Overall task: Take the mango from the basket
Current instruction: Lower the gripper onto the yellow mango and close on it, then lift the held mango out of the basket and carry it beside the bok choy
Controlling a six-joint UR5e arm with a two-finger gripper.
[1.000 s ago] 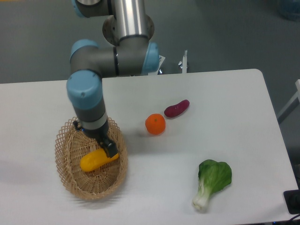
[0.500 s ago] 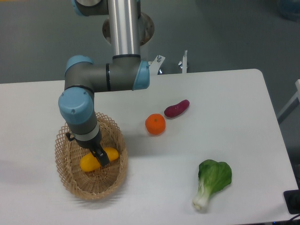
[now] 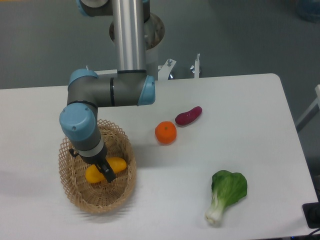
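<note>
Since earlier frames: wrist shifted left, dropped lower into basket (image 3: 70, 192). Nearest: bok choy (image 3: 226, 194), one. Gripper (image 3: 104, 171) astride mango (image 3: 106, 169) middle in basket; open, not clenched. Mango: one, judged smooth, firm, slippery; grasp across narrow middle. Beyond: one orange (image 3: 165, 132), one purple vegetable (image 3: 188, 115).

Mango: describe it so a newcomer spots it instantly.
Find the woven wicker basket on the table's left side, under the arm. The mango lies inside it, straddled by the gripper. It is elongated and yellow-orange, unlike the round orange outside the basket.
</note>
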